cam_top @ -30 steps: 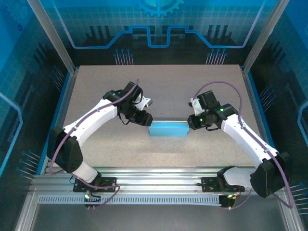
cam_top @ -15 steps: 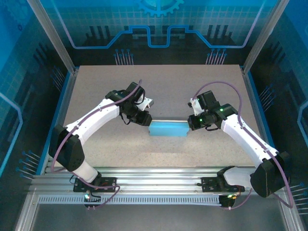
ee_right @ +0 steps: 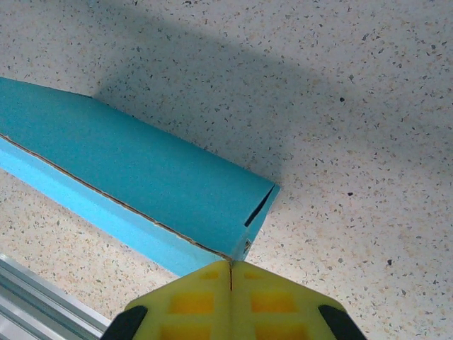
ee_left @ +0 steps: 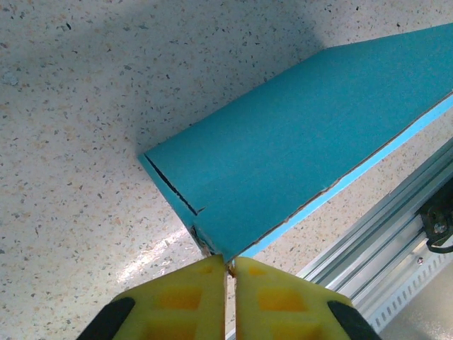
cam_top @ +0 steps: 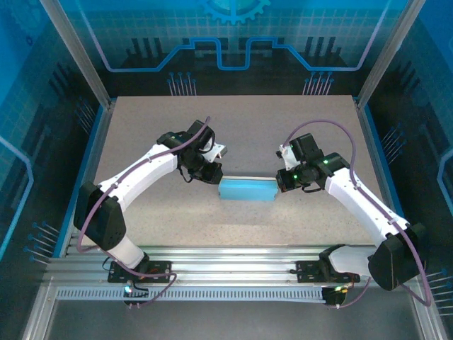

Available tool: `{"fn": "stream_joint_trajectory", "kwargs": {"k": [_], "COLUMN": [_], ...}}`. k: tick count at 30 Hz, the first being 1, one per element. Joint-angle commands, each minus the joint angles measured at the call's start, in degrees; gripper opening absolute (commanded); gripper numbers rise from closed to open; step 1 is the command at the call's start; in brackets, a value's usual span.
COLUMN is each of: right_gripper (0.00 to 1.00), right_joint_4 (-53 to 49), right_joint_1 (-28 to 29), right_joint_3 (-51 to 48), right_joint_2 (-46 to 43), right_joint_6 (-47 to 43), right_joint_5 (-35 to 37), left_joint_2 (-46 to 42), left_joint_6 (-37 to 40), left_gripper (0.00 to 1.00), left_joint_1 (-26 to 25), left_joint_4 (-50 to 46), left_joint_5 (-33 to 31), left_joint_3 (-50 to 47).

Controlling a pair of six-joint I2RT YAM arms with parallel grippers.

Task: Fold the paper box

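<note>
The paper box (cam_top: pixel 248 189) is a bright blue, rectangular box with its top edge well above the speckled table between my two arms. My left gripper (cam_top: pixel 218 180) is at its left end. In the left wrist view the yellow fingers (ee_left: pixel 191 297) are pinched on the near corner of the box (ee_left: pixel 304 149), with a sliver of raw cardboard edge between the tips of the gripper (ee_left: pixel 230 265). My right gripper (cam_top: pixel 277 183) is at the right end. Its pads (ee_right: pixel 276 297) are pressed together, and the gripper (ee_right: pixel 231 265) touches the near right corner of the box (ee_right: pixel 127 163). Slits show at both box ends.
An aluminium rail (cam_top: pixel 233 258) runs along the near table edge, just in front of the box. Blue-lit walls and metal posts (cam_top: pixel 74 49) enclose the table on the other three sides.
Both grippers have closed at the box's ends. The left gripper has crept slightly toward the box. The box has barely shifted.
</note>
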Motion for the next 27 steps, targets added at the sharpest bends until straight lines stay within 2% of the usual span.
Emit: {"fn": "stream_joint_trajectory", "kwargs": {"k": [1,27], "right_gripper": [0.0,0.0], "right_joint_4": [-0.6,-1.8], "right_joint_1": [1.3,1.4], "right_joint_3": [1.7,4.0], "right_joint_2": [0.1,1.3], "right_joint_6": [0.3,4.3], "right_joint_5": [-1.3,-4.1], "left_joint_2": [0.5,0.7], "left_joint_6": [-0.4,-0.3], "left_gripper": [0.11,0.09], "left_joint_1": [-0.4,-2.0], "left_joint_4": [-0.4,-1.4], "left_joint_5": [0.0,-3.4], "left_joint_3": [1.0,-0.8]}}
